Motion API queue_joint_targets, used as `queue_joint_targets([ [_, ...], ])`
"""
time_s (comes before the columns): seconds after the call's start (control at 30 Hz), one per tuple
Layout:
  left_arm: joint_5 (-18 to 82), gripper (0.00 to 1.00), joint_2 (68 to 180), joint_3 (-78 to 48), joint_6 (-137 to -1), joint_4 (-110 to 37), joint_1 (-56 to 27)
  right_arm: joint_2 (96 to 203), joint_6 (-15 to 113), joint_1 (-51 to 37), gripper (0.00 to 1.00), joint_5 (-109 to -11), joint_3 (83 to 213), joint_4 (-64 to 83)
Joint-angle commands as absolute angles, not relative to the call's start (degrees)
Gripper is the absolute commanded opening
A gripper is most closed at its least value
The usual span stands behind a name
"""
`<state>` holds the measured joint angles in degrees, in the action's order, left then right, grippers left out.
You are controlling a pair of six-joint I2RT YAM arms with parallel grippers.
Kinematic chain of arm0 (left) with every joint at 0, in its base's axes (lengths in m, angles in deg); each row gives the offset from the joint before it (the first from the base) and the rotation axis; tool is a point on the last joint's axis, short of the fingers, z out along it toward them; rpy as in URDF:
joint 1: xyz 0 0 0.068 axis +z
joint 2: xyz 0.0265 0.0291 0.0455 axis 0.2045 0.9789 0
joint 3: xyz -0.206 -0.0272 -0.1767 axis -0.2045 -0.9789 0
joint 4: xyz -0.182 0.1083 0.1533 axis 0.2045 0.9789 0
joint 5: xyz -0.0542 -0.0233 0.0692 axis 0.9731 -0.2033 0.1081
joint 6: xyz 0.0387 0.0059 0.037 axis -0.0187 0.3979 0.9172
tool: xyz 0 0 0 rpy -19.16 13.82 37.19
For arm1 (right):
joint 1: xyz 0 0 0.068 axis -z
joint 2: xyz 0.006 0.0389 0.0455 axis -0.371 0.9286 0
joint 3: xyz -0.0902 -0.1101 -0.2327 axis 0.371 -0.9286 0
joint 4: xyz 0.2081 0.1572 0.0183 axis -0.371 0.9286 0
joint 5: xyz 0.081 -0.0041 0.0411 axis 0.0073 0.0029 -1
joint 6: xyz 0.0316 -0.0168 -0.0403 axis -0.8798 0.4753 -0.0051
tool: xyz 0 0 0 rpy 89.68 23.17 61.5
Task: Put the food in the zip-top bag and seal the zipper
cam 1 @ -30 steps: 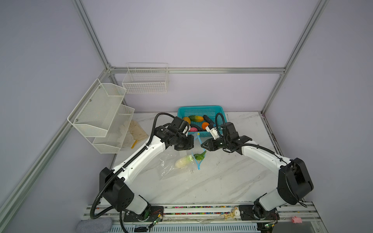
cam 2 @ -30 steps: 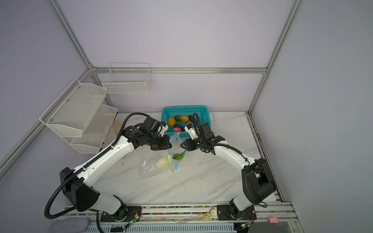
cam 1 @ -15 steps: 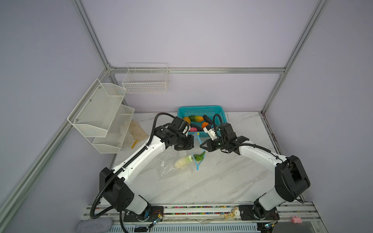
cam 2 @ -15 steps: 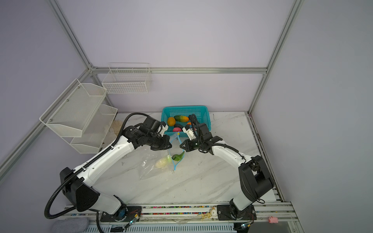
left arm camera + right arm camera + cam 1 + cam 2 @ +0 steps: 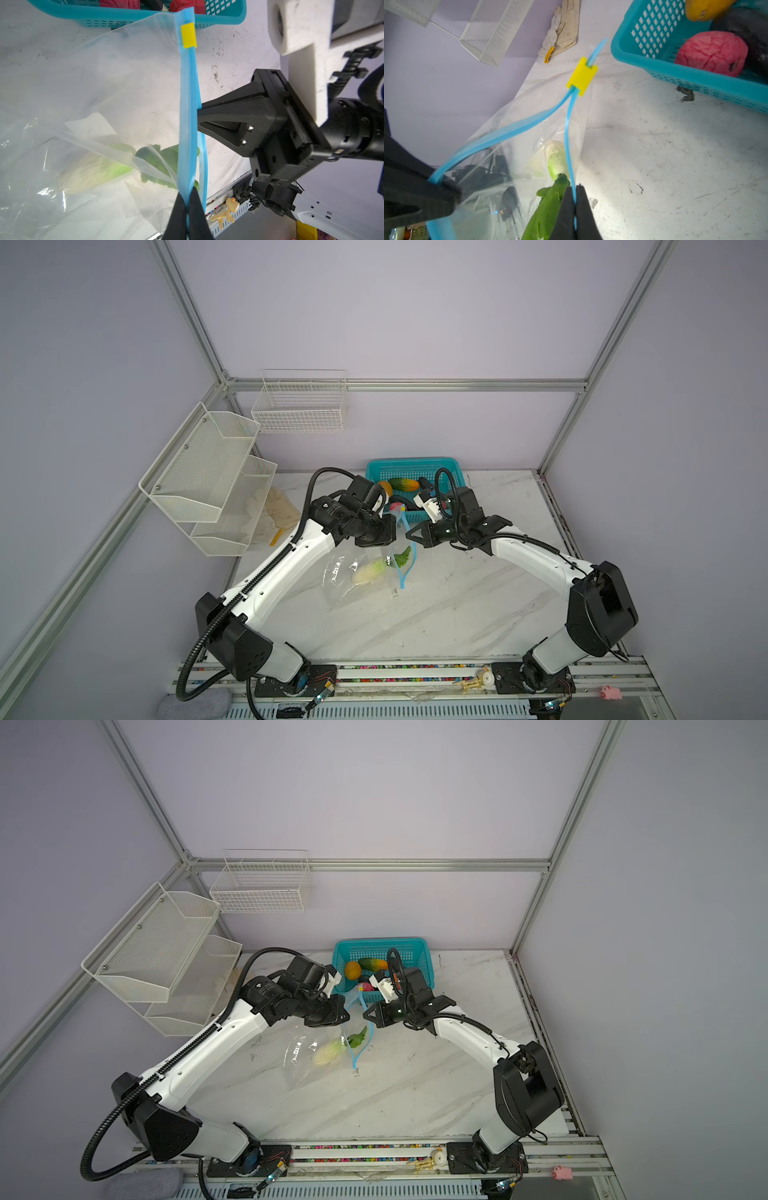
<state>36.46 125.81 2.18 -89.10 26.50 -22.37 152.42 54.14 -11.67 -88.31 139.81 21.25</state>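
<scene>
Dimly, radish point(image 5: 93, 174) apparently within bag point(image 5: 83, 83)

White marble tabletop point(image 5: 457, 614) with teal basket point(image 5: 409, 461), clear zip-top bag point(image 5: 343, 578) and pale glove point(image 5: 279, 510) on it

both top views look down from high above the front edge of the surface point(image 5: 457, 614) toward its back edge, far enough to take in the left arm point(image 5: 291, 564) and right arm point(image 5: 536, 560) whole. each wrist view sits close behind its own jaws, looking along them; both share the zipper point(image 5: 188, 124), its yellow slider point(image 5: 582, 76) and the teal basket point(image 5: 83, 14).
</scene>
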Motion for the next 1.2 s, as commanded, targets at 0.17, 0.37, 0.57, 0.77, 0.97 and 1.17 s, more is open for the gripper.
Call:
queue_joint_targets([
  [0.17,34.0,0.0,123.5,12.2,-87.1,30.9,-21.9,154.4,53.7,-13.2,0.0,-87.2,143.9,23.0],
  [0.37,32.6,0.0,121.4,12.5,-86.6,31.7,-21.8,154.7,53.7,-13.2,0.0,-86.9,144.0,23.0],
  [0.57,34.1,0.0,122.5,10.6,-86.6,30.3,-21.7,153.8,53.8,-13.2,0.0,-86.4,141.5,22.6],
  [0.77,37.4,0.0,126.8,10.0,-86.5,27.6,-21.7,151.1,53.5,-12.7,0.0,-83.9,137.0,22.5],
  [0.97,42.3,0.0,130.6,8.0,-87.1,23.8,-21.8,151.2,54.0,-11.1,0.02,-83.0,135.1,22.4],
  [1.17,44.1,0.0,131.2,3.2,-88.4,20.1,-22.3,152.4,54.3,-9.9,0.09,-82.3,135.8,22.4],
])
